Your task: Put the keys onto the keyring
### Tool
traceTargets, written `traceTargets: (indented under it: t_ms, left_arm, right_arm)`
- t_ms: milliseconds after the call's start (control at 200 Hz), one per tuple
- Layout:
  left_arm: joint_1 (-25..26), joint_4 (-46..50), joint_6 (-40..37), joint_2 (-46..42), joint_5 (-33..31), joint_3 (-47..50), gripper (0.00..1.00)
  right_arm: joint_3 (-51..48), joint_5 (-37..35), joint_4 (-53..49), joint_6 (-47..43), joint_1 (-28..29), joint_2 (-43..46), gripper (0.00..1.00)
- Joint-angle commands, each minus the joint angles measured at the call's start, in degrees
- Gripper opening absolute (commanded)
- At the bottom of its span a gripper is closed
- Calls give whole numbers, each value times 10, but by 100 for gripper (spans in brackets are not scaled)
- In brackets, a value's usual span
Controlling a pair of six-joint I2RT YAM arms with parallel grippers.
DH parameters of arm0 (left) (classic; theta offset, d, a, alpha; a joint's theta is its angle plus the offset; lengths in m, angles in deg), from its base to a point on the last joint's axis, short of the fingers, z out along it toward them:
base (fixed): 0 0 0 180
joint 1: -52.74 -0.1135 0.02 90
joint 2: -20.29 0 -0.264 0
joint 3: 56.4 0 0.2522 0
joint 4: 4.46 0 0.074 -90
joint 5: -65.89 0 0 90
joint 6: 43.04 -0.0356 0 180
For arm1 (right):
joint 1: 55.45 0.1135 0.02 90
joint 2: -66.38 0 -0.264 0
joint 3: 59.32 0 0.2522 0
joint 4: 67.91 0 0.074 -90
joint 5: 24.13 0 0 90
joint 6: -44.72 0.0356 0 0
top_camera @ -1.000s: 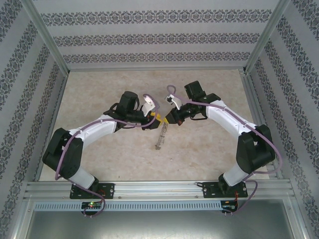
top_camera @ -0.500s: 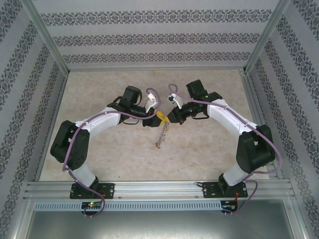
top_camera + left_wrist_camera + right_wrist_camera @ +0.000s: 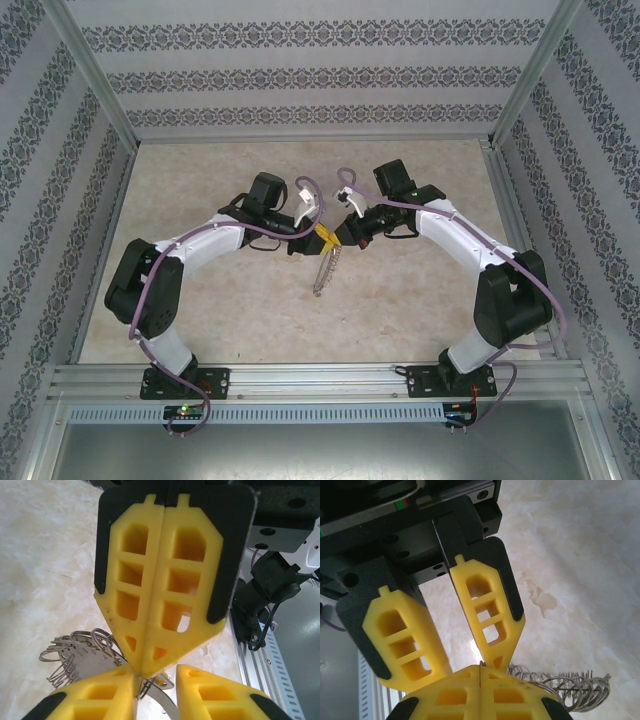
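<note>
Keyring right under the two grippers' meeting tips.
From above, it trails toward the bases from where the left gripper and right gripper meet tip to tip. In the left wrist view, the left fingers stand apart, either side of the closed right gripper. The keyring is just left of them, and a small gold key sits beneath that tip. In the right wrist view, the right gripper is pressed shut, though I cannot tell what it pinches. The keyring is just to its right.
</note>
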Motion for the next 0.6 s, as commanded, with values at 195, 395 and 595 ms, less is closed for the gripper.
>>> traceTargets:
  t_ms: [195, 395, 595]
  left_arm:
    - [7, 0, -5, 8, 35, -18, 10]
    - [7, -39, 20, 2, 33, -7, 0]
    - [7, -142, 71, -17, -12, 33, 0]
  right_arm:
    - [11, 19, 24, 0, -4, -3, 0]
    - [11, 16, 27, 4, -3, -5, 0]
    - [-16, -10, 95, 66, -11, 23, 28]
